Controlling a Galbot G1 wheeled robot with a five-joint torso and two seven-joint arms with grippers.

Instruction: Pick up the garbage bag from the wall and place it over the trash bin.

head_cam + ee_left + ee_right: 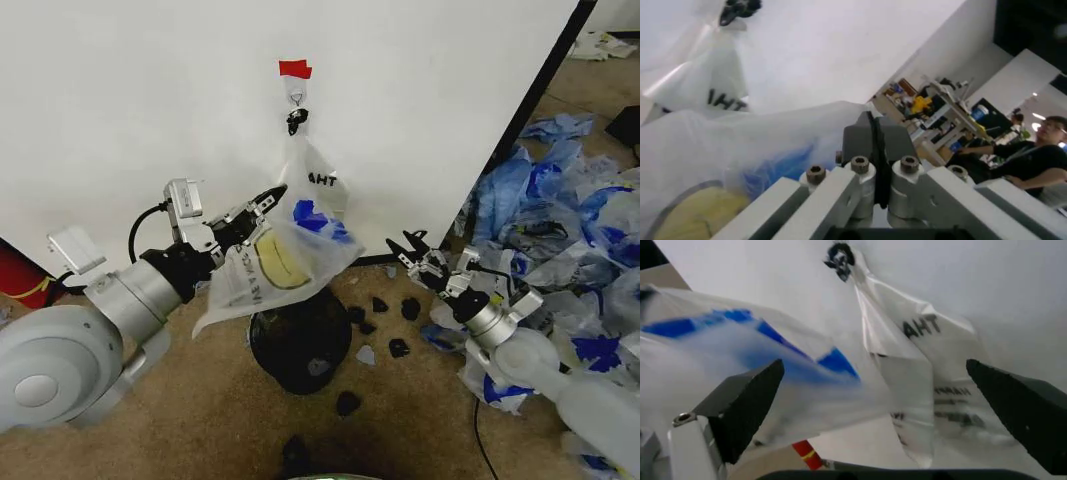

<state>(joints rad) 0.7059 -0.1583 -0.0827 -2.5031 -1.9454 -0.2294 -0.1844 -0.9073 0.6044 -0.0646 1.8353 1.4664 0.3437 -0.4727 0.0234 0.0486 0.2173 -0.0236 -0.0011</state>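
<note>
Left gripper (262,203), fingers pressed together on an edge of the garbage bag (275,260), held the bag spread just above the trash bin (300,340), in front of the wall (150,90). Right gripper (412,249), fingers spread wide and empty, hung low beside the bin, apart from the bag. Narrower white bag (315,175) with black lettering hung on the wall from the hook (296,97) under the red tape (295,69).

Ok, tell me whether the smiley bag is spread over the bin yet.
Not yet. The left gripper holds the garbage bag spread in the air above the trash bin, whose rim is uncovered.
</note>
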